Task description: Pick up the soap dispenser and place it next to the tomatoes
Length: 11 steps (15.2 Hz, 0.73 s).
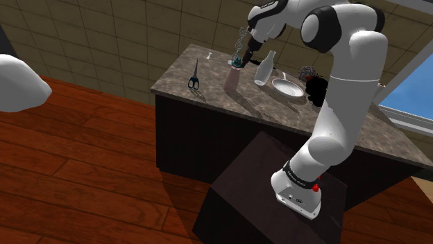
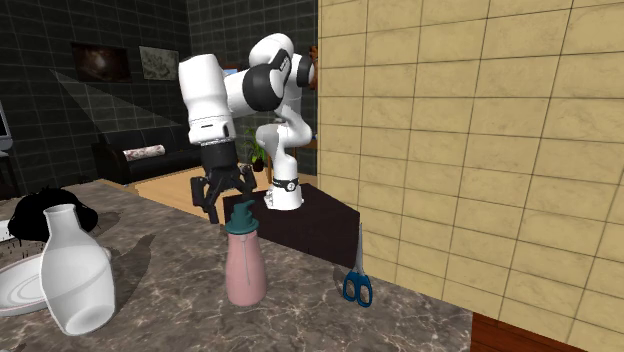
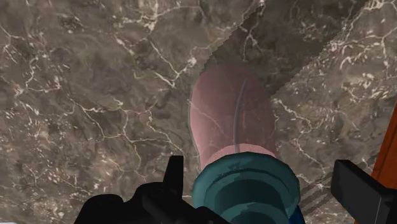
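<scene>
The soap dispenser (image 1: 232, 76) is a pink bottle with a teal pump top, standing upright on the dark marble counter (image 1: 208, 93). My black gripper (image 1: 240, 58) hangs just above its pump, open. In the second exterior view the gripper (image 2: 228, 205) sits right over and slightly behind the dispenser (image 2: 245, 268). Looking along the hand, the gripper (image 3: 264, 191) straddles the teal pump of the dispenser (image 3: 232, 118), and both fingers stand apart from it, neither touching.
A white vase (image 1: 264, 68) stands close beside the dispenser, with a white plate (image 1: 286, 87) and a black lump (image 1: 316, 86) beyond it. Blue-handled scissors (image 1: 193, 82) lie toward the counter's end. A tiled wall (image 1: 139, 41) runs behind the counter.
</scene>
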Each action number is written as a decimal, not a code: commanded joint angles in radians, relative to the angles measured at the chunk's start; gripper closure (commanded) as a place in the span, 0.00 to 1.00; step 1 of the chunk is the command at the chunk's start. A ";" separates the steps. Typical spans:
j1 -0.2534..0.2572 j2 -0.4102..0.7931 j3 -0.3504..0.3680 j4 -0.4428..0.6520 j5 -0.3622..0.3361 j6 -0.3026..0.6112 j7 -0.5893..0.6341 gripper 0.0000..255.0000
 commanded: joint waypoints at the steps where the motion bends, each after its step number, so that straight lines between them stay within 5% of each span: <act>1: -0.005 0.020 0.007 0.003 0.014 0.013 -0.009 0.00; 11: -0.009 0.053 0.022 -0.010 0.040 0.055 -0.024 0.00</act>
